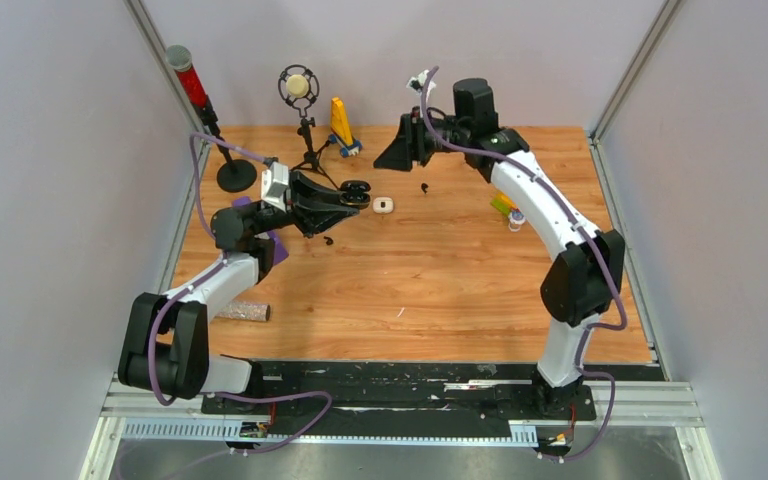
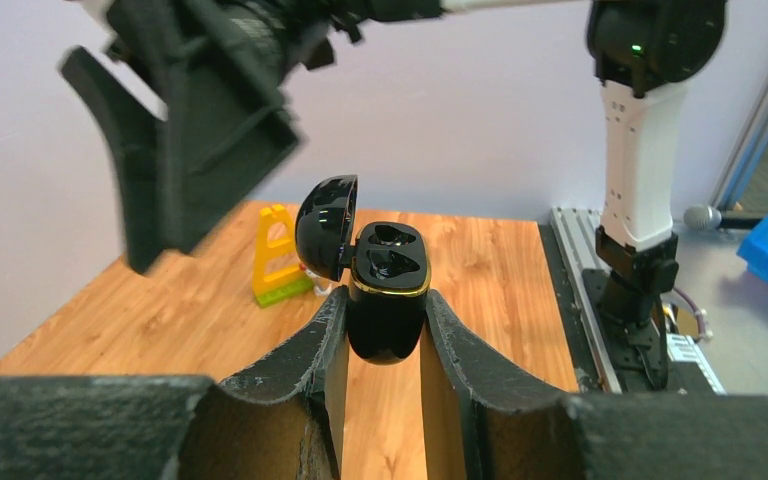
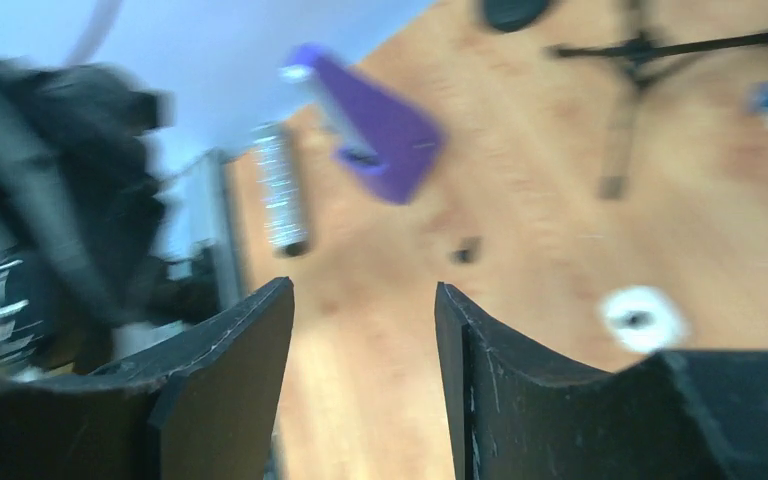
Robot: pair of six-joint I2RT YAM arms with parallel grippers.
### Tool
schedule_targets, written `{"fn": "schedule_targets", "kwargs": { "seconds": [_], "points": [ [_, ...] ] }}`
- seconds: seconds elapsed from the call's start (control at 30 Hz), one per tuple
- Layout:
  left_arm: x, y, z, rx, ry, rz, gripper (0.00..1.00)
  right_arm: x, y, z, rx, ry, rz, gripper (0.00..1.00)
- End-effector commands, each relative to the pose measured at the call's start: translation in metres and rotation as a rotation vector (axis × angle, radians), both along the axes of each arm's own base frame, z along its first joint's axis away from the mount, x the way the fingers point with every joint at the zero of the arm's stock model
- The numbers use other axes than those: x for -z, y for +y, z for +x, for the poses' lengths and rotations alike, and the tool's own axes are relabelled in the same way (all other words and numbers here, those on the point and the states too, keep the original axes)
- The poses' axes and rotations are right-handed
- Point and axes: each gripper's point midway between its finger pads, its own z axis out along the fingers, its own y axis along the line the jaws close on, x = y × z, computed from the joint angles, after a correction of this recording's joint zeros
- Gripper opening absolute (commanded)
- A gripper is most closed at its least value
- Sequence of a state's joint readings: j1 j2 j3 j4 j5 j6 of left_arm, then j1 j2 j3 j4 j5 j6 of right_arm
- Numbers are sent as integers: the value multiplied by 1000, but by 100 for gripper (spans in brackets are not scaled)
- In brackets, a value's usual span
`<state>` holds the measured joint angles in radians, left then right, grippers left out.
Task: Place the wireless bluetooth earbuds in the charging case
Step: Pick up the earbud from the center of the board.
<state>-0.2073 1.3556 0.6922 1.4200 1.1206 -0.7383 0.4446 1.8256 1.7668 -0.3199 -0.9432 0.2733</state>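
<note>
My left gripper [image 1: 352, 196] is shut on the black charging case [image 2: 388, 300], its lid [image 2: 325, 225] hinged open; I cannot tell what is in the dark wells. It is held high above the table at the far left-centre [image 1: 356, 187]. One black earbud [image 1: 423, 187] lies on the wood to its right, and another small black piece [image 1: 329, 240] lies below my left gripper. A small white case [image 1: 383, 205] sits between them. My right gripper [image 1: 403, 150] is open, empty, and raised above the far table. In the blurred right wrist view its fingers [image 3: 250, 330] frame bare wood. No white earbuds show.
A red-topped stand [image 1: 200, 100], a microphone on a tripod [image 1: 300, 90] and a yellow toy [image 1: 341, 125] stand at the back. A purple block [image 1: 260, 240] and a glittery cylinder [image 1: 243, 312] lie at the left. A green-yellow item [image 1: 505, 205] sits by the right arm, and a white sliver [image 1: 400, 313] lies near the front.
</note>
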Motion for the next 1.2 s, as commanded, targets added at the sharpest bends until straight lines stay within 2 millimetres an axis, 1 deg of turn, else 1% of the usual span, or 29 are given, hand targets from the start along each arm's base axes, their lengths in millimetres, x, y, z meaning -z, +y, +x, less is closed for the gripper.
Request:
{"fn": "schedule_targets", "kwargs": {
  "seconds": [0.0, 0.03, 0.07, 0.13, 0.23, 0.33, 0.47, 0.6, 0.77, 0.87, 0.97, 1.07, 1.17],
  "points": [
    [3, 3, -11, 41, -94, 60, 0, 75, -61, 87, 223, -182, -399, 56],
    [3, 3, -11, 43, -98, 64, 0, 94, -71, 98, 238, -200, -495, 56],
    [4, 3, -13, 49, -104, 70, 0, 115, -84, 115, 277, -220, -596, 57],
    [4, 3, -14, 58, -112, 79, 0, 136, -99, 132, 305, -247, -696, 58],
    [3, 3, -17, 71, -122, 88, 0, 168, -115, 149, 303, -272, -810, 57],
    [2, 3, -20, 79, -132, 94, 0, 196, -124, 162, 283, -276, -879, 54],
    [3, 4, -23, 86, -137, 100, 0, 228, -129, 171, 270, -202, -859, 52],
    [5, 5, -24, 85, -138, 103, 0, 240, -130, 182, 265, -168, -808, 51],
    [6, 5, -22, 82, -139, 104, 0, 241, -122, 192, 235, -171, -718, 51],
    [8, 4, -20, 82, -135, 106, 0, 243, -119, 200, 236, -189, -701, 51],
    [10, 4, -18, 85, -128, 108, 0, 249, -115, 206, 238, -195, -692, 51],
    [10, 4, -17, 84, -128, 109, 0, 258, -115, 212, 250, -202, -698, 52],
    [12, 4, -16, 85, -122, 111, 0, 263, -114, 216, 260, -200, -693, 52]
  ]
}}
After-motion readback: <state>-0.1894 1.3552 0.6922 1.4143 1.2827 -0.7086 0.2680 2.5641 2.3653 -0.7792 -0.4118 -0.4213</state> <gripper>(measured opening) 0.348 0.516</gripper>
